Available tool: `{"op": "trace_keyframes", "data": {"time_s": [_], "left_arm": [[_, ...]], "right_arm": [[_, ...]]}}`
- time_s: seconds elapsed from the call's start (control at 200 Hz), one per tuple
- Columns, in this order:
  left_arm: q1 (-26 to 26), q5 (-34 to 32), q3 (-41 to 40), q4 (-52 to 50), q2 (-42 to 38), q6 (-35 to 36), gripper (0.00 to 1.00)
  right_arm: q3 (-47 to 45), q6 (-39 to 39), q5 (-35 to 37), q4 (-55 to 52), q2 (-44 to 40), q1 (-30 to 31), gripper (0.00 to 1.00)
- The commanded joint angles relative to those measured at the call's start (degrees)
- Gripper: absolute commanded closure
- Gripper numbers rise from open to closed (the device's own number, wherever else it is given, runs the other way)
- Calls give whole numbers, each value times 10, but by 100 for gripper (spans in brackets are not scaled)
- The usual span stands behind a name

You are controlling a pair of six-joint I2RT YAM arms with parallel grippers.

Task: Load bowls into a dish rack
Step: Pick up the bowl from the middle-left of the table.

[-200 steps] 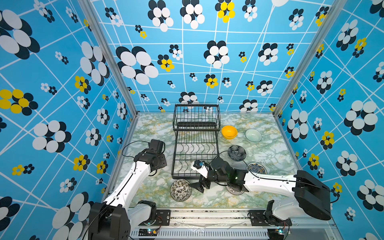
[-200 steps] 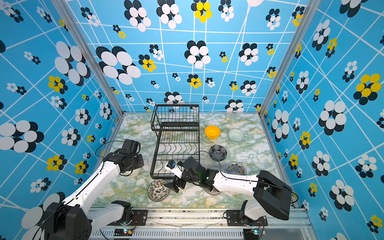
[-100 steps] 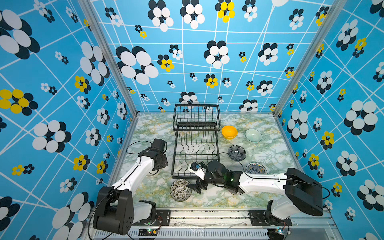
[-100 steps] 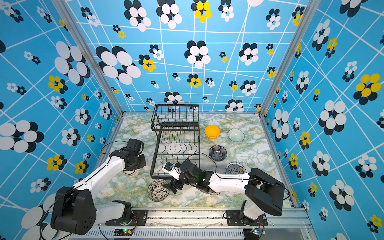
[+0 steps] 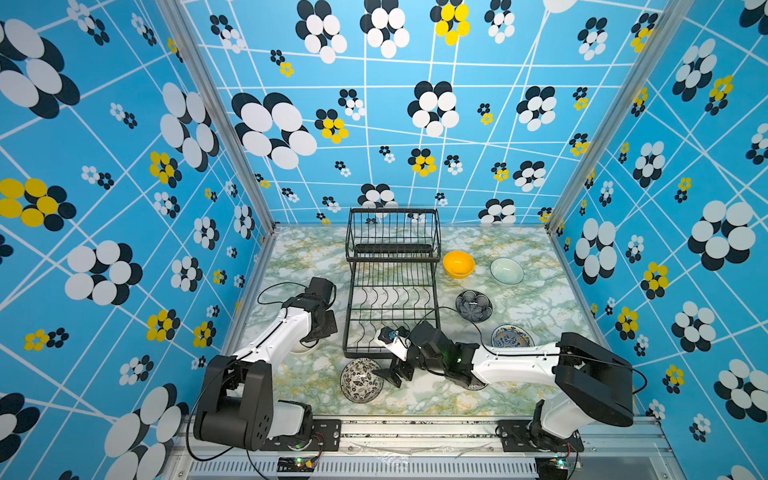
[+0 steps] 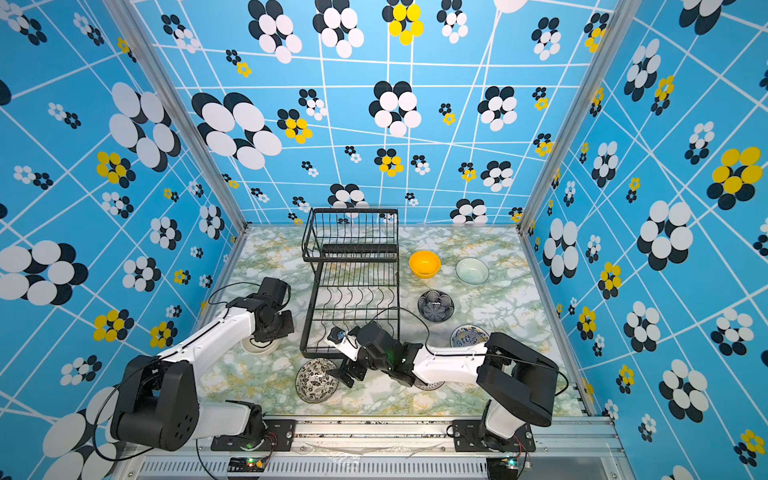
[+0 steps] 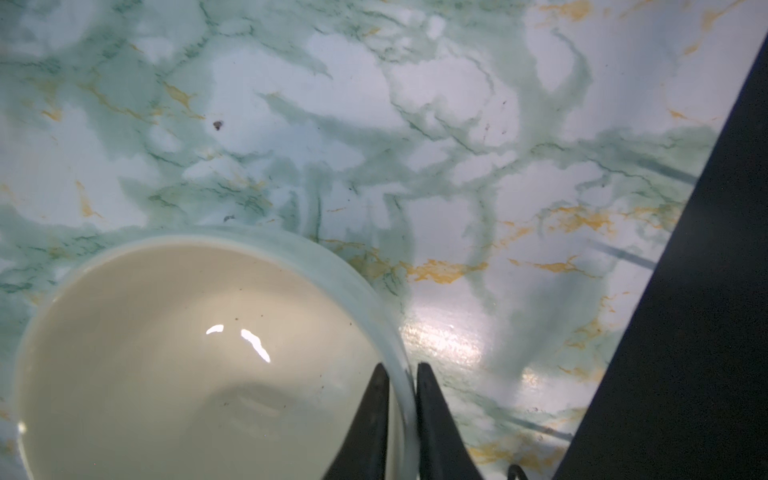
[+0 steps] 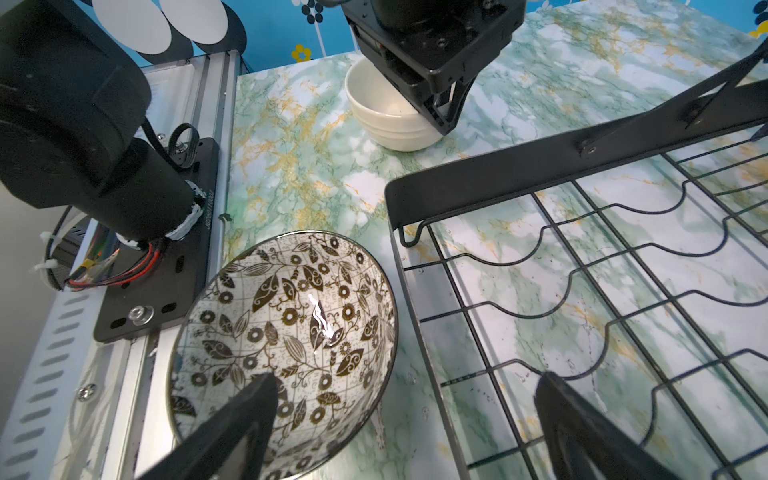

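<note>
rack (image 5: 347, 324) empty, mid-scene | yellow bowl (image 5: 458, 264) and others wait on its right | cream bowl (image 7: 187, 353) left of rack, my left gripper (image 7: 401, 368) pinching its rim, one finger inside, one outside, ready to lift | patterned bowl (image 8: 291, 332) just beside rack's front corner, my right gripper (image 8: 407, 378) spread wide above its rim, likely lining up a grab

Bright, even light from above in both top views; faint, soft shadows on the marble table (image 5: 519, 299). Wide-angle stretch toward the edges, bowed lines on the walls (image 5: 104, 166). Soft focus across the left wrist view: hazy rim on the cream bowl (image 7: 166, 374), two white glints inside, a glare patch beside it. Sharper right wrist view, one glint in the patterned bowl (image 8: 291, 332), blur nearest the lens.
</note>
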Motion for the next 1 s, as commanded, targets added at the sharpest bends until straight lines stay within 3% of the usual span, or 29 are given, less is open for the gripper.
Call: {"op": "trace_keyframes", "data": {"time_s": [0.0, 0.545, 0.81, 0.994], "left_arm": [[6, -11, 17, -7, 8, 2, 86], [1, -29, 16, -17, -48, 10, 100], [-10, -36, 30, -42, -132, 14, 100], [-40, 0, 63, -56, -186, 3, 100]], "right_arm": [[8, -5, 12, 13, -7, 0, 0], [-6, 29, 19, 40, -20, -18, 0], [-37, 112, -34, 100, -41, -86, 0], [-56, 159, -41, 123, -55, -134, 0]]}}
